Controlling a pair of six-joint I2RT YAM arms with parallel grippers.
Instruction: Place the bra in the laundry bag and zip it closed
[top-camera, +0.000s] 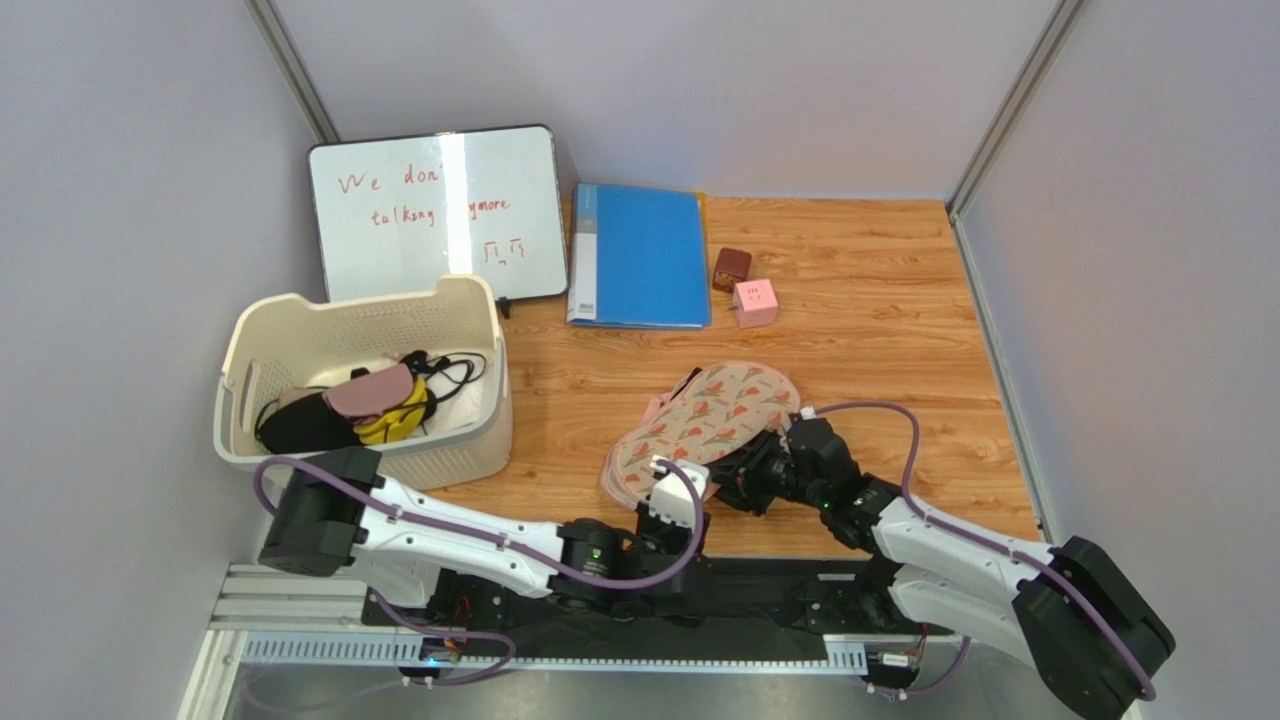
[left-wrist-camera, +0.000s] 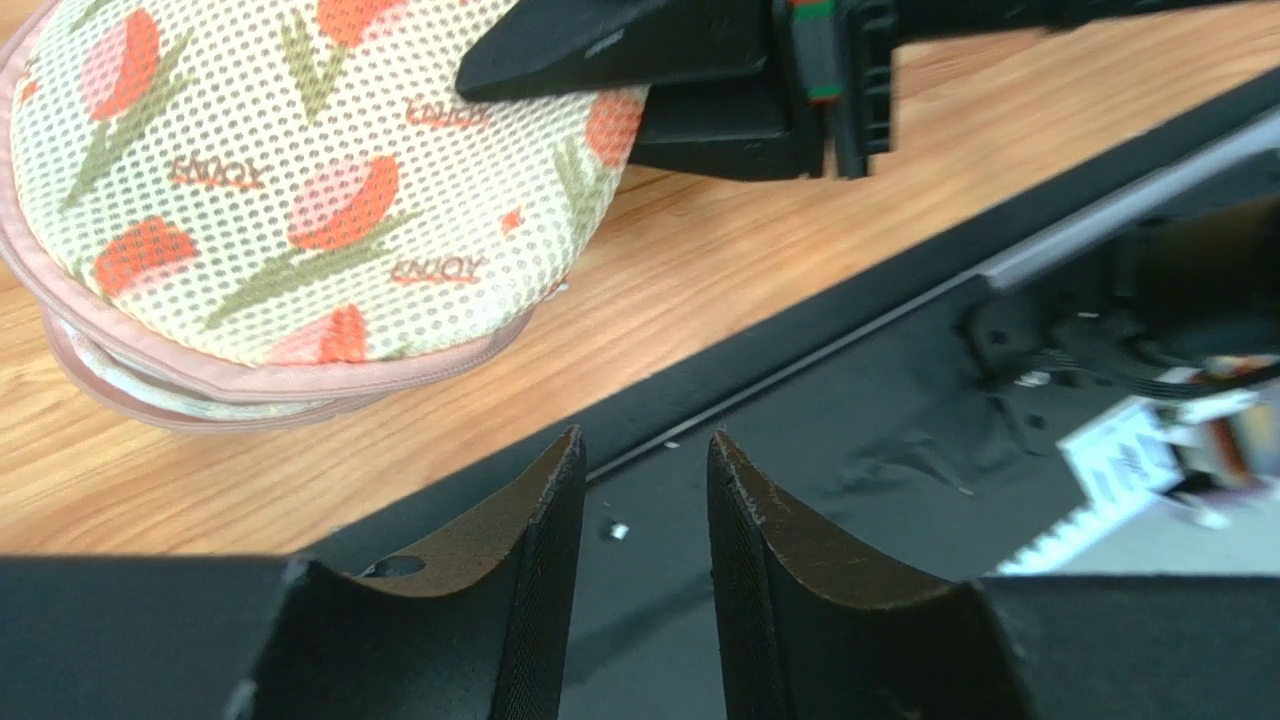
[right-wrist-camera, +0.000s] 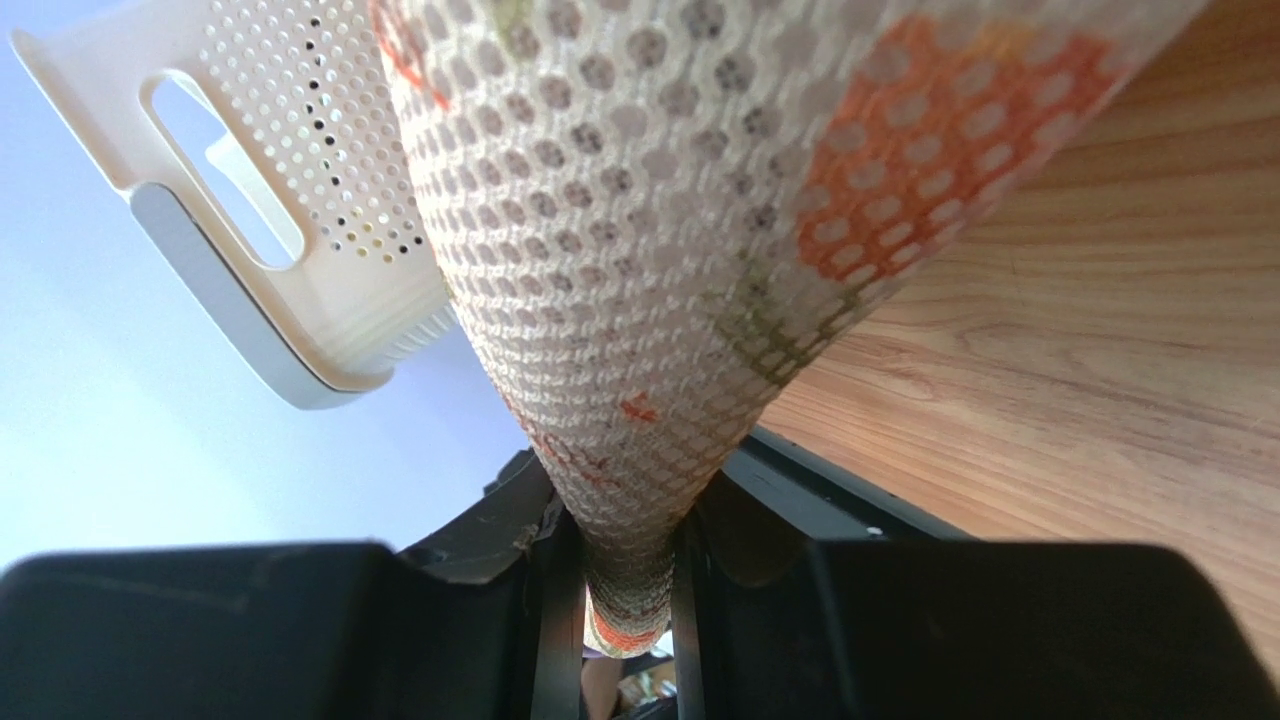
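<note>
- So, the laundry bag (top-camera: 703, 420) lies flat on the wooden bench (top-camera: 887, 345), about mid-bench, printed side up. In the left wrist view its two halves sit one on top of the other, with the pink zip edging (left-wrist-camera: 271, 393) running round the rim.
- The right gripper (right-wrist-camera: 624, 593) is at the bag's 5 o'clock edge, and its fingers are pinching a fold of the mesh fabric between them.
- The left gripper (left-wrist-camera: 631, 510) is at roughly 6 o'clock of the bag, near it but not touching. Its fingers are spread with nothing in the gap, and it hangs over the black base rail (left-wrist-camera: 842, 435) at the near edge.
- At 9 o'clock from the bag there's a cream basket (top-camera: 451, 450) with pink, yellow and black garments (top-camera: 368, 398) inside.
- A whiteboard (top-camera: 436, 210) with red scribble is at 11 o'clock and a blue folder (top-camera: 639, 255) at 12.
- A small brown block (top-camera: 732, 267) and a pink cube (top-camera: 756, 302) sit just beside each other at about 1 o'clock, next to the folder.
</note>
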